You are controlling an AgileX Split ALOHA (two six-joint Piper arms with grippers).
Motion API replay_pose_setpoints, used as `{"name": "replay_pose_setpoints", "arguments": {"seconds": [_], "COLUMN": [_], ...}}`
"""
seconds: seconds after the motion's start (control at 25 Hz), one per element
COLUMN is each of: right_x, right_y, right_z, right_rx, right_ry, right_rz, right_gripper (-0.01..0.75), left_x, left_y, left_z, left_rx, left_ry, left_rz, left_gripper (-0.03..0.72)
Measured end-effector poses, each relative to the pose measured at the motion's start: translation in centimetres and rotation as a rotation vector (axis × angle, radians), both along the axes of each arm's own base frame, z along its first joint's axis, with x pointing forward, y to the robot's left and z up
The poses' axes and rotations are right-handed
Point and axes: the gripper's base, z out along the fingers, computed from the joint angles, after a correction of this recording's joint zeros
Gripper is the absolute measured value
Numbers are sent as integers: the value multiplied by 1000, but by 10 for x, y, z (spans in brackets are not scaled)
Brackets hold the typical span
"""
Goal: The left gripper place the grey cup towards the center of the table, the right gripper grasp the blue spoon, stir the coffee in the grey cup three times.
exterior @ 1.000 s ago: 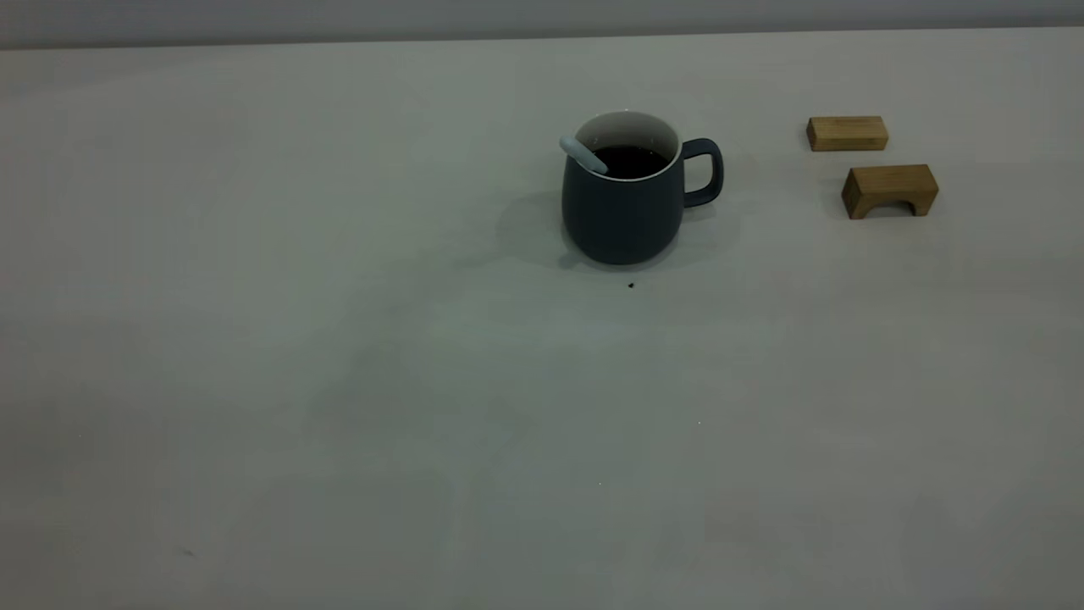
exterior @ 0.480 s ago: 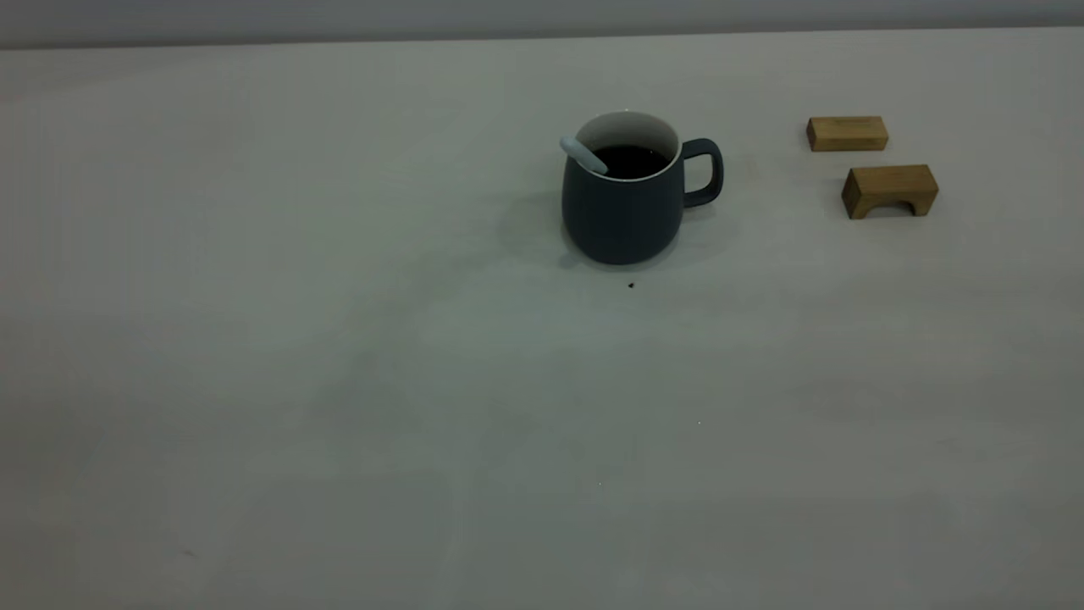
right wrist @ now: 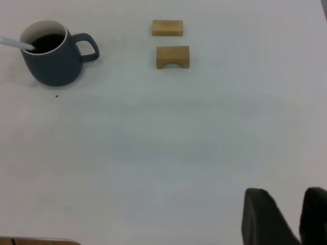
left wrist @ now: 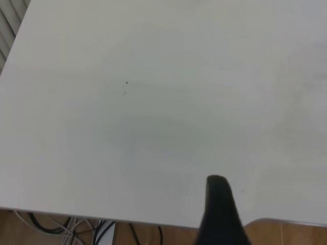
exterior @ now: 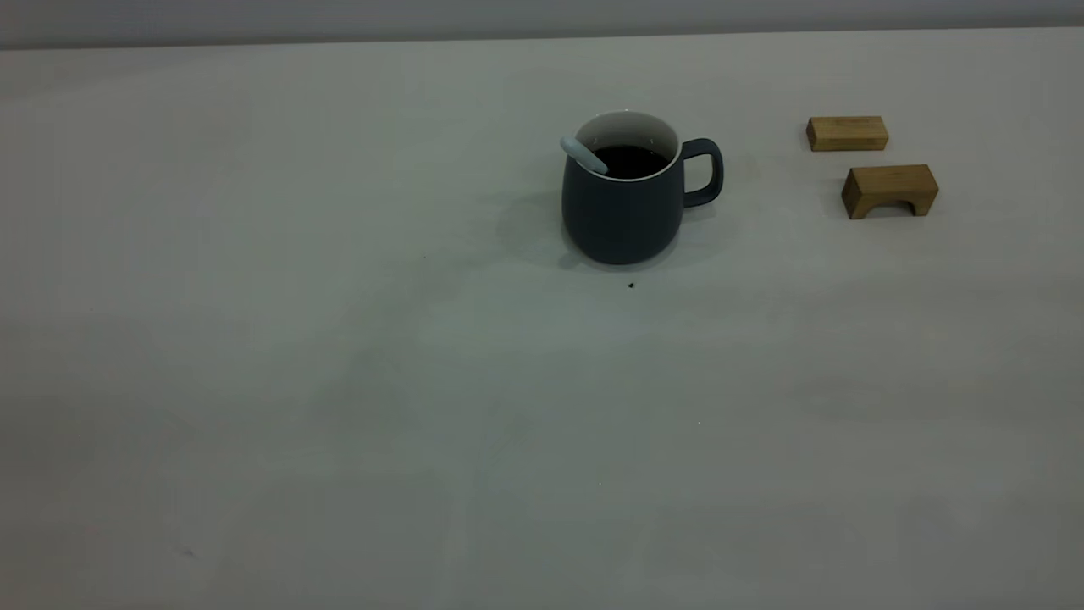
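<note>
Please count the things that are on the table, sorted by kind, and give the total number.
Cups: 1, the grey cup with coffee inside.
Spoons: 1, the blue spoon, standing in the cup.
Wooden blocks: 2, a flat block and an arch block.
Total: 4 things on the table.

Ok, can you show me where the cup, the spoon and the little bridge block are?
grey cup (exterior: 621, 216), exterior view, middle of its dark outer wall.
blue spoon (exterior: 583, 154), exterior view, pale handle leaning over the rim.
arched wooden block (exterior: 889, 182), exterior view, its front face above the arch.
</note>
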Motion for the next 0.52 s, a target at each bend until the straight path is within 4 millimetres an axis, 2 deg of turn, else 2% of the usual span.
{"name": "replay_pose_setpoints", "arguments": {"seconds": [0.52], "right_x": [-1], "right_y": [0], "right_z": [0], "right_rx": [-5], "right_ry": [-7], "right_rz": [27], "right_gripper": [234], "left_x": [0], "left_y": [0], "left_z": [0], "left_rx": [0], "left_ry": [0], "left_rz": [0], "left_gripper": [585]}}
